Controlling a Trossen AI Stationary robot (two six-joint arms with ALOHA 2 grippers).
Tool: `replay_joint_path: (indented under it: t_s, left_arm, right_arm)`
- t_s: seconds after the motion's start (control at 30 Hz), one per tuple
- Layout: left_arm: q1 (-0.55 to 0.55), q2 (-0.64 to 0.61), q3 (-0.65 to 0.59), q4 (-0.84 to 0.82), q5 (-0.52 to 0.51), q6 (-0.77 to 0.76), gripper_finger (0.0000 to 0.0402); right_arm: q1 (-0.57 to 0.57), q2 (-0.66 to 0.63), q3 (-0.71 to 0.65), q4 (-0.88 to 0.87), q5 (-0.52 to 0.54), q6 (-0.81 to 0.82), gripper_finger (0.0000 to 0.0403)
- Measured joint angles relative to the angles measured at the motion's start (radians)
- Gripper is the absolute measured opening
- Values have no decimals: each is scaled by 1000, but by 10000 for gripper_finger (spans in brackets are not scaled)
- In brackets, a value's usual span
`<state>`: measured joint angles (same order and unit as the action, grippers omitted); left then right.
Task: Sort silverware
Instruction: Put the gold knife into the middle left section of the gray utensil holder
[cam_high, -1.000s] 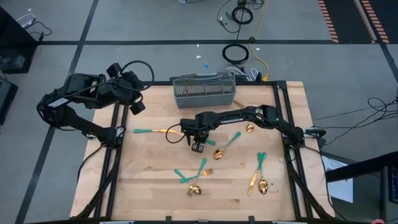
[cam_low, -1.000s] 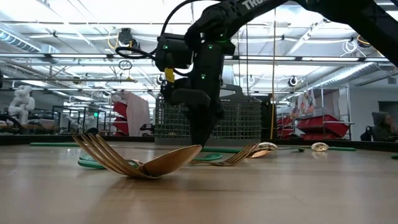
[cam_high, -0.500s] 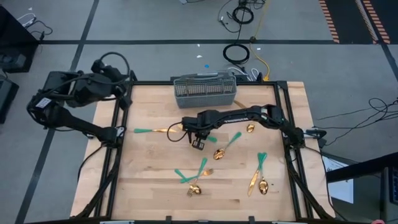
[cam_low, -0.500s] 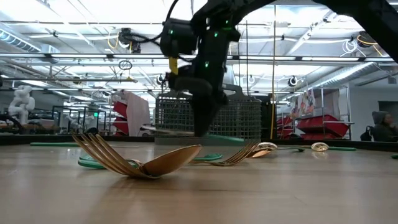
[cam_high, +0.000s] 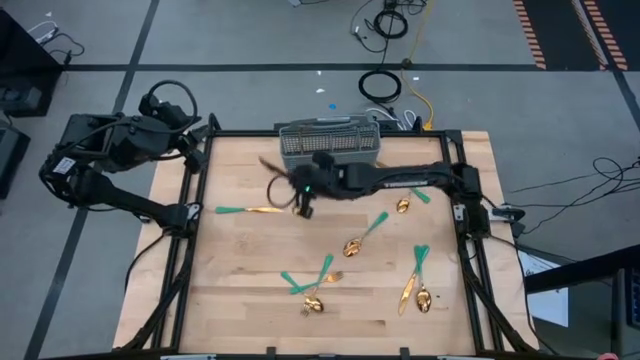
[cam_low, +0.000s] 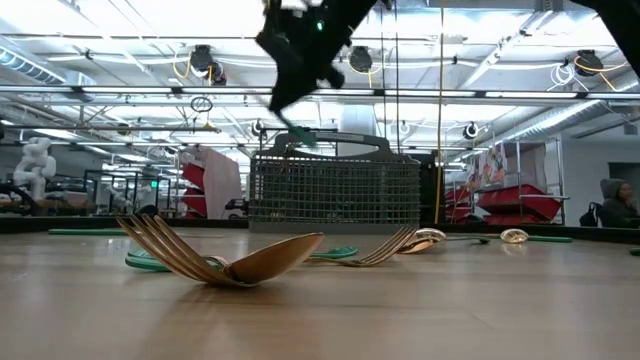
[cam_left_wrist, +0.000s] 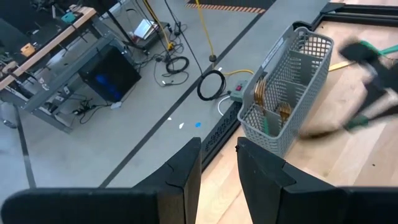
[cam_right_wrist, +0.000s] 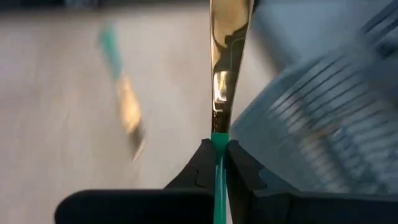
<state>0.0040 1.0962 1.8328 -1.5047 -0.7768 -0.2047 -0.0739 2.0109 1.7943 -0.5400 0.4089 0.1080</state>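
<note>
Right gripper (cam_right_wrist: 216, 163) clamps a teal-handled gold utensil (cam_right_wrist: 225, 81) beside the grey wire-mesh caddy (cam_high: 328, 148), which holds a few pieces. Several lie loose on the wooden table (cam_high: 240, 300). Left gripper (cam_left_wrist: 217, 169), empty, fingers slightly parted, waits off-table.

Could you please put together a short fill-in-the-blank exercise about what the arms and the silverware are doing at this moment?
1. The right gripper has its jaws shut on a piece of silverware with a ____ handle.
2. The right gripper is raised just in front of the grey ____.
3. The left gripper waits beyond the table's ____ edge.
4. The basket stands at the table's ____ edge.

Missing words: teal-green; basket; left; far
</note>
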Motion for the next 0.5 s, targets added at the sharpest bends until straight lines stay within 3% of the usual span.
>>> replay_joint_path:
  t_s: [0.27,0.5]
  left_arm:
    - [0,-6,0,0,0,0,109]
    - [0,-12,0,-5,-26,0,109]
  right_arm:
    - [-113,-77,-58,325,38,-89,0]
    - [-187,-84,-253,716,37,-100,0]
